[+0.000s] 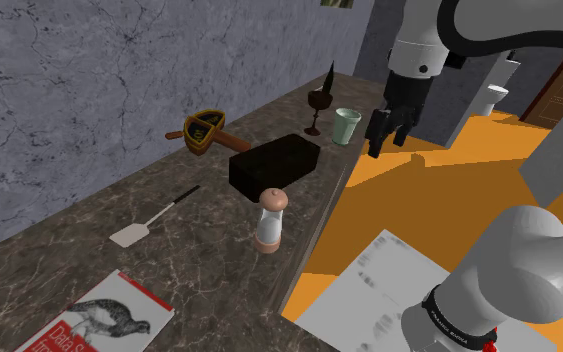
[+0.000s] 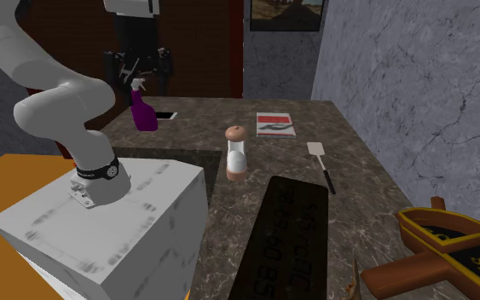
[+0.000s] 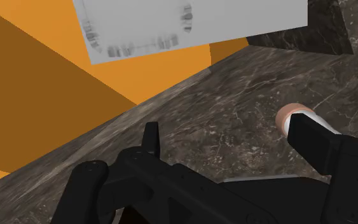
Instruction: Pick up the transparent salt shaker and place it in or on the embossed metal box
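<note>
Dark marbled stone forms the surface (image 1: 89, 240), which runs from the lower left of the shoulder view to its upper middle. The salt shaker (image 1: 270, 220) stands upright near the middle of this frame, close to the edge of the surface. It has a clear pale body with a pinkish-brown cap and base. Just above it in the frame lies the dark box (image 1: 275, 163). The second exterior view shows that the box is near the shaker but not touching it, and that its lid carries raised letters. The gripper (image 1: 389, 138) hangs in the upper right of the shoulder view, to the right of a pale green cup (image 1: 347, 125) and well apart from the shaker. In the wrist view the fingers (image 3: 311, 140) stand wide apart and hold nothing; the shaker's cap shows behind one of them, not between them. A white spatula (image 1: 134, 232) lies left of the shaker, and a book (image 1: 99, 320) lies in the lower left corner. The white stand (image 2: 118, 222) sits in the lower left of the second exterior view, with a purple spray bottle (image 2: 142, 106) above it.
</note>
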Controlling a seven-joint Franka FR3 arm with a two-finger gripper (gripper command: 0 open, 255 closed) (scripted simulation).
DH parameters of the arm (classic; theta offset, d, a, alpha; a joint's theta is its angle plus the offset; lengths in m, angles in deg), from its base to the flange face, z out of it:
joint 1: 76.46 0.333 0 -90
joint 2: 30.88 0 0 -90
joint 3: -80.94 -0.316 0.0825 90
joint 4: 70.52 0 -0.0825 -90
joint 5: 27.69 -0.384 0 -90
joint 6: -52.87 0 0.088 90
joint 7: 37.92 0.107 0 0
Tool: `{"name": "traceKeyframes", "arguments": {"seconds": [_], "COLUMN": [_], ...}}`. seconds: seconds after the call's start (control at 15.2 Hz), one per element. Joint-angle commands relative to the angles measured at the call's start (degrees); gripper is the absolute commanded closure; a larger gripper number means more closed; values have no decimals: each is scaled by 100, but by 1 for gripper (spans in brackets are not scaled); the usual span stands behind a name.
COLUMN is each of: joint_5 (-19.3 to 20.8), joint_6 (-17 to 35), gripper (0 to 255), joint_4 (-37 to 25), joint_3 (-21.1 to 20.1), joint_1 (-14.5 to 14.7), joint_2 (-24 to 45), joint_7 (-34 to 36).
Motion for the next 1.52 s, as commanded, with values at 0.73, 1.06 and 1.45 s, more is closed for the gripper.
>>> {"name": "traceKeyframes", "arguments": {"seconds": [0.73, 1.06, 1.45], "joint_5": [-987, -1413, -1662], "joint_6": [2056, 2944, 3632], "gripper": [0, 0, 0], "joint_4": [326, 189, 168], "joint_3": [-366, -544, -670], "joint_1": [577, 848, 1007], "joint_2": [1308, 2099, 2673], "joint_7": [244, 242, 205]}}
